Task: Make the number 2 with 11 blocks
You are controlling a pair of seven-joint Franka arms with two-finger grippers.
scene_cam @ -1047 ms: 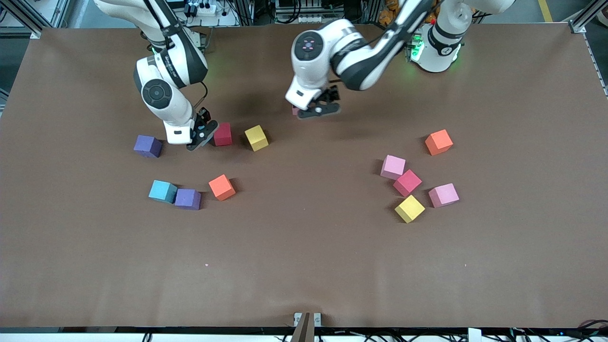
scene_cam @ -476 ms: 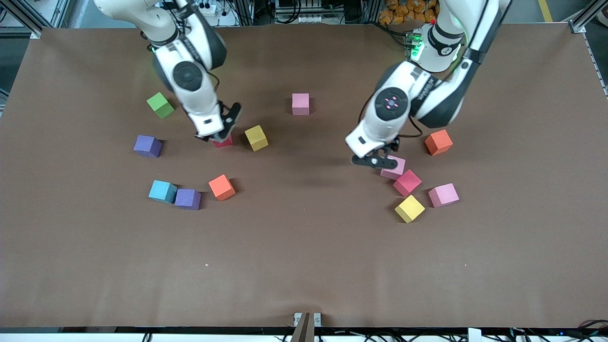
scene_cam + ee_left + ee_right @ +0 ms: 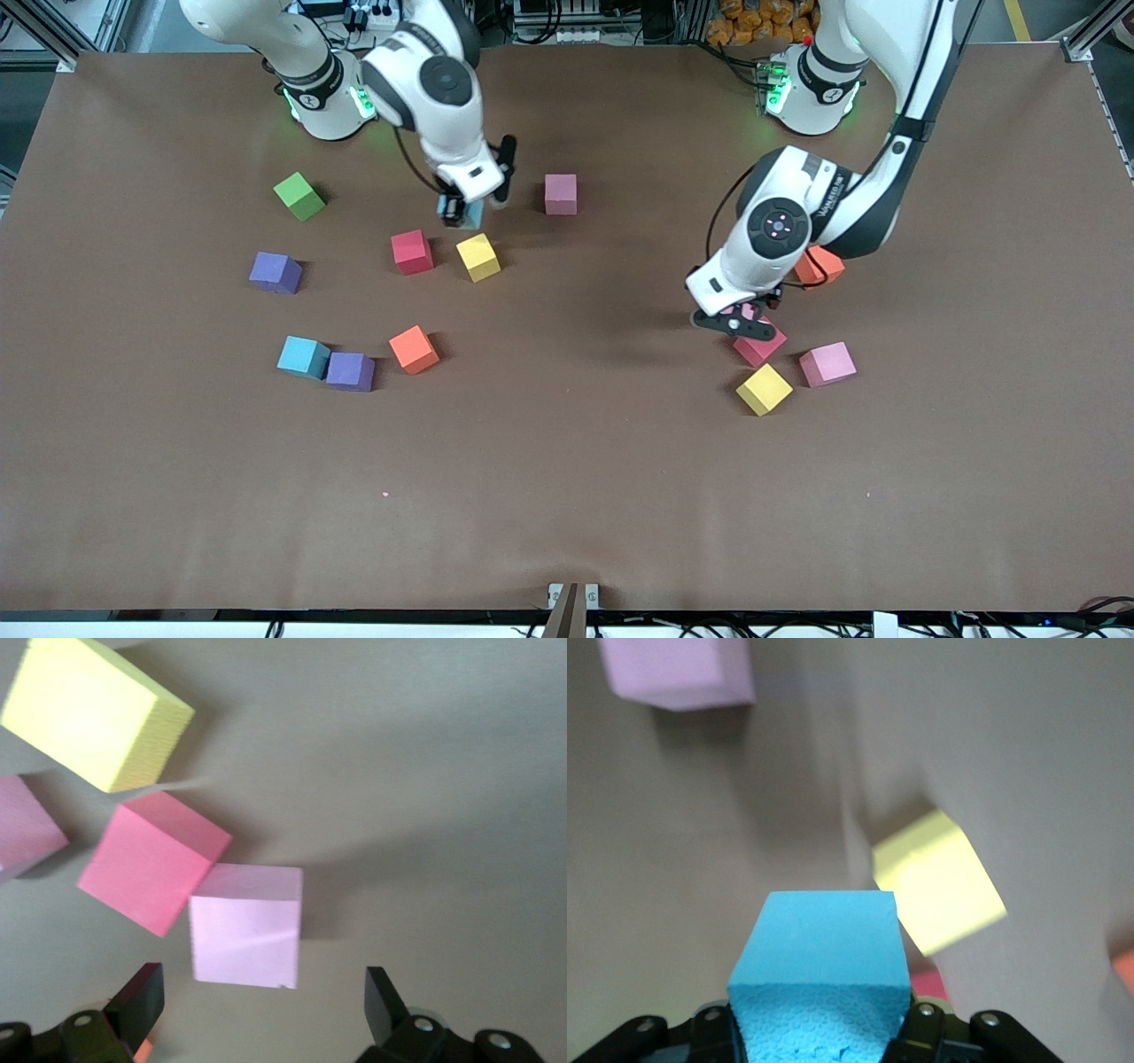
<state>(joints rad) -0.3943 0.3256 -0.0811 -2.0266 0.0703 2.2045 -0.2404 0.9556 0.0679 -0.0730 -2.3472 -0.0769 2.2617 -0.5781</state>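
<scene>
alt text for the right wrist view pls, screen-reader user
The right gripper is shut on a blue cube and holds it above the brown table. Below it on the table lie a yellow cube and a pink cube, with a sliver of a red cube showing beside the gripper.
</scene>
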